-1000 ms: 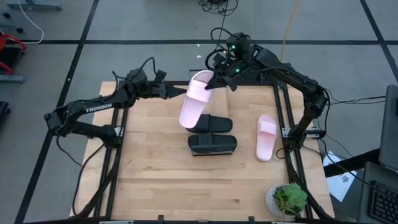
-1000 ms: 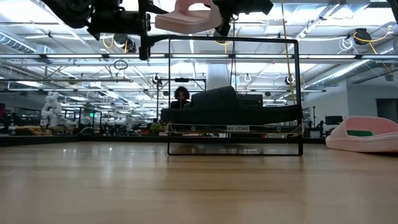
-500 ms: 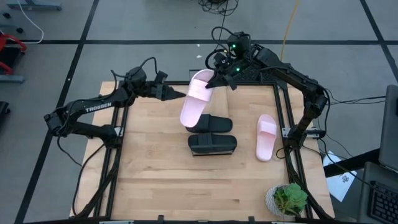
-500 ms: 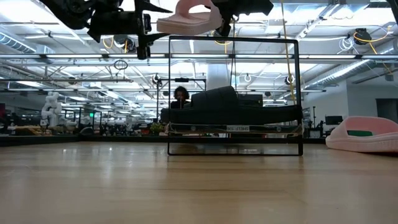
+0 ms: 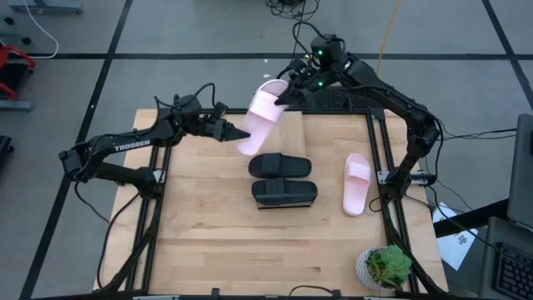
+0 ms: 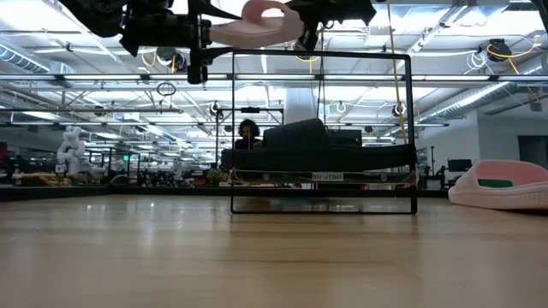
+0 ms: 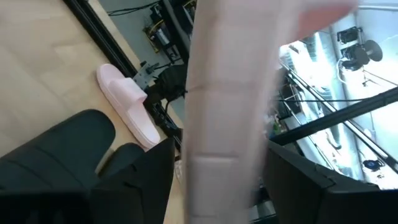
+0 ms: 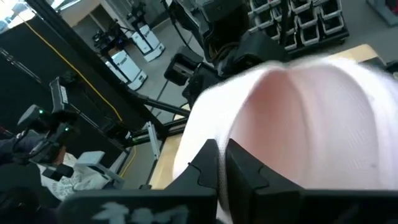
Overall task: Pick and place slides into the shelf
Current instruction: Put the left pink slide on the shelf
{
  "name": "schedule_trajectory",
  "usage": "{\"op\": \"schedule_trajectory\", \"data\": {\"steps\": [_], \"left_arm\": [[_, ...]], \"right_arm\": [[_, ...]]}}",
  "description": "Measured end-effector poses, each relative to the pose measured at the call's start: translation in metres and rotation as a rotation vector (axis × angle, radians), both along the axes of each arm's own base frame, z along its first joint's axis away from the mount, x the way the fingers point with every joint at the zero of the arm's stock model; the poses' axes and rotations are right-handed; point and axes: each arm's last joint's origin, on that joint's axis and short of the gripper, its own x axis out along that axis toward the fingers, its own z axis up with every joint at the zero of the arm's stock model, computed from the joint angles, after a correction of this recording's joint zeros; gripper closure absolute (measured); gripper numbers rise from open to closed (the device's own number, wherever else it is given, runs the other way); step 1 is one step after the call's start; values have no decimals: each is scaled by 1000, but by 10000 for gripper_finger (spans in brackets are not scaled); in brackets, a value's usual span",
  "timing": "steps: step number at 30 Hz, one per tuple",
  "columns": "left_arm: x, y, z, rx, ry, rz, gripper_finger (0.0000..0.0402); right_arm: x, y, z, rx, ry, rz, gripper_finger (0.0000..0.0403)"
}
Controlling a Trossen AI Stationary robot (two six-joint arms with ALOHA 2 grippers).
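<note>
pink slide [image 5: 260, 115] lifted farther back | wooden tabletop [image 5: 216, 233] | lab room behind

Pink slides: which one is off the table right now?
The pink slide near the table's far edge, held up between both grippers. The other pink slide lies flat on the table's right side, untouched.
</note>
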Motion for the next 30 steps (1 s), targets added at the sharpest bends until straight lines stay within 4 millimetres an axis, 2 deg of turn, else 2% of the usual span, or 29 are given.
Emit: {"op": "schedule_trajectory", "data": {"steps": [7,9,12,16,17,22,30], "left_arm": [[0,1,0,-15,4,15,177],[0,0,-2,-27,20,15,189],[-1,0,-6,-44,62,14,238],[-1,-1,-6,-18,57,-5,344],[-1,-1,-6,-9,56,-6,355],[-1,0,-6,-16,59,1,354],[-1,1,-7,-11,61,17,354]], "right_arm": [[1,1,1,9,-1,1,403],[1,2,1,8,1,0,403],[2,3,1,7,1,3,403],[3,4,0,2,4,-5,403],[4,4,1,-1,3,-9,403],[6,6,2,-11,-10,-10,392],[8,6,5,30,-11,-24,352]]}}
